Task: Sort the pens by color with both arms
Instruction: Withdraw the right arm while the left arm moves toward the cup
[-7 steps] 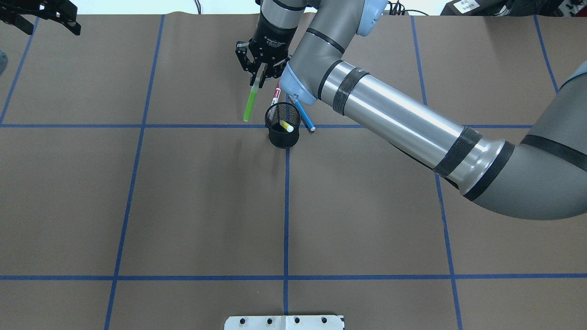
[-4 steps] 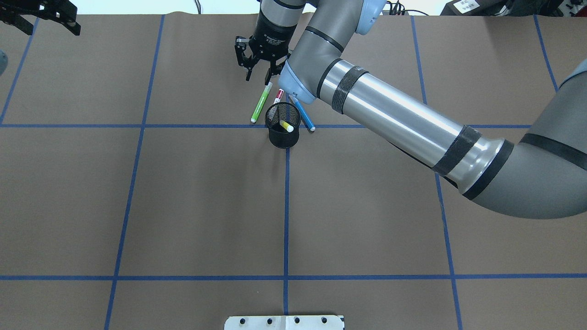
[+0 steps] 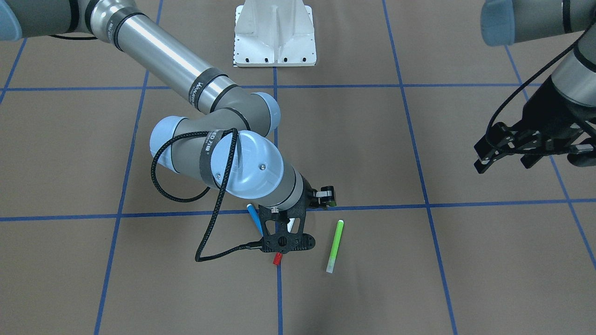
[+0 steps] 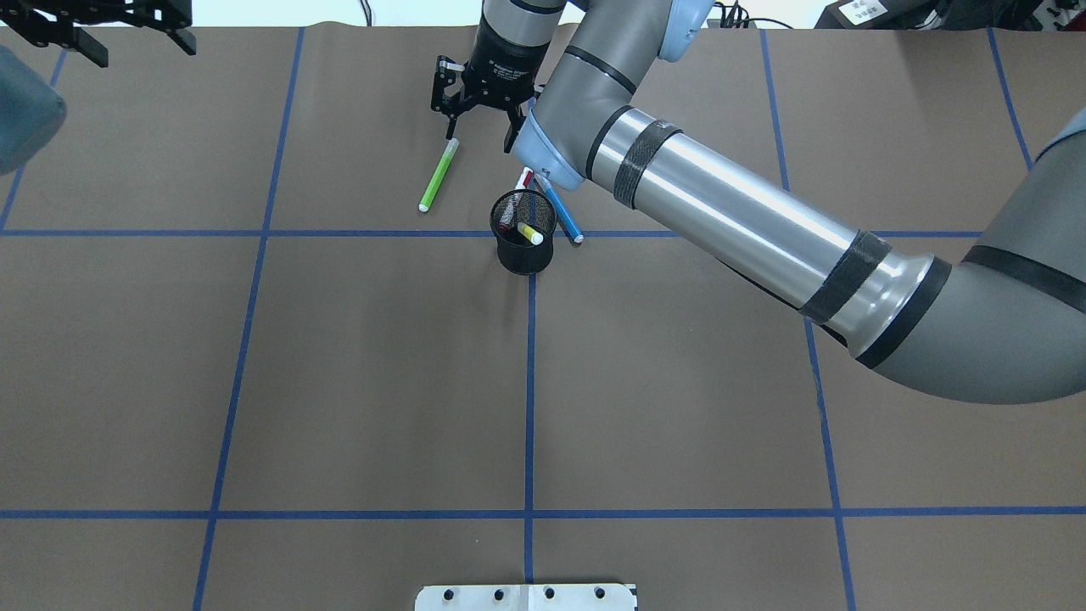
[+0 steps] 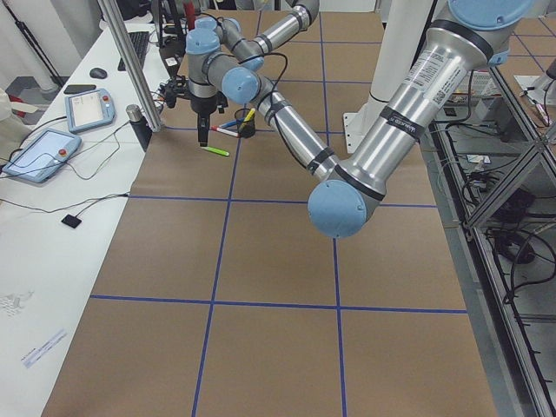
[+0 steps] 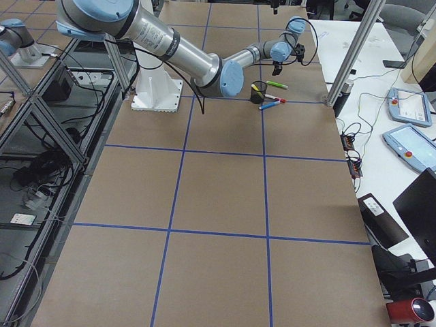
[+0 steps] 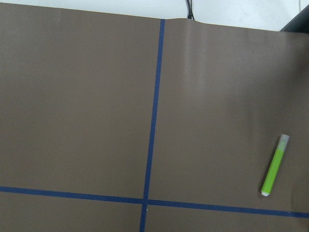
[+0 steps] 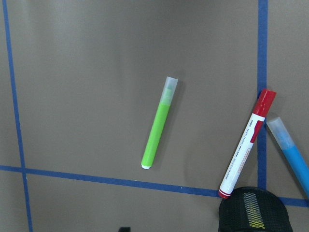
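Observation:
The lime green pen (image 4: 439,176) lies flat on the brown table, left of the black mesh cup (image 4: 524,248); it also shows in the right wrist view (image 8: 159,123) and the left wrist view (image 7: 275,171). My right gripper (image 4: 480,136) hangs open and empty just above and behind it. The yellow pen (image 4: 530,234) stands in the cup. The white pen with the red cap (image 8: 248,145) lies with its end against the cup. The blue pen (image 8: 292,154) lies beside it. My left gripper (image 4: 136,47) is open and empty at the far left corner.
Blue tape lines (image 4: 529,382) split the table into squares. The white metal base (image 4: 526,596) sits at the near edge. My right arm's long forearm (image 4: 747,229) reaches across the right half of the table above the surface.
My right gripper has let go of the green pen, opened wide and drawn back. The pen now lies flat, farther left of the cup. My left gripper has shifted a little to the right.

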You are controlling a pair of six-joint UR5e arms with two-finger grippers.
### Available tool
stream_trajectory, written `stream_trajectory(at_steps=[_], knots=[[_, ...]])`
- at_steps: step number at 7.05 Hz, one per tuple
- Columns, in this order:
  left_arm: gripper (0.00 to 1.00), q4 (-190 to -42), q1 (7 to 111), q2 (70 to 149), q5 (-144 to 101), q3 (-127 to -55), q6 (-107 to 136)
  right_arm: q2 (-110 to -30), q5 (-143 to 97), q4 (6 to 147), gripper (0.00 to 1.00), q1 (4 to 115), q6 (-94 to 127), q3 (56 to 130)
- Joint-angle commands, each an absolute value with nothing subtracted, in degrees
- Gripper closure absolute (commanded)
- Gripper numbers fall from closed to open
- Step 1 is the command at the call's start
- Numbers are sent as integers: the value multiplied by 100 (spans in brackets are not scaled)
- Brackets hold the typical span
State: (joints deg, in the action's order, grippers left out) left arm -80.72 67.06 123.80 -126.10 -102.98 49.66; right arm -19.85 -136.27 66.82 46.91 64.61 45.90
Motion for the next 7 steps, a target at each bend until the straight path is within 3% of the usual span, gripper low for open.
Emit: stream_trajectory(at_steps=[1,5,7], knots=[[1,-8828,6060,12568,-12071,-10301,6470,-2449,-14338,6680,1,5164,6460,4597],[1,-9255,4574,13224,-10437,-10057,8556,-4626,-15574,6618,0,6703,6363,6042],[1,-9342,4019,14164,-9645,-8996,8885,-5235,-15146,6635,0,7152,5439,6232]])
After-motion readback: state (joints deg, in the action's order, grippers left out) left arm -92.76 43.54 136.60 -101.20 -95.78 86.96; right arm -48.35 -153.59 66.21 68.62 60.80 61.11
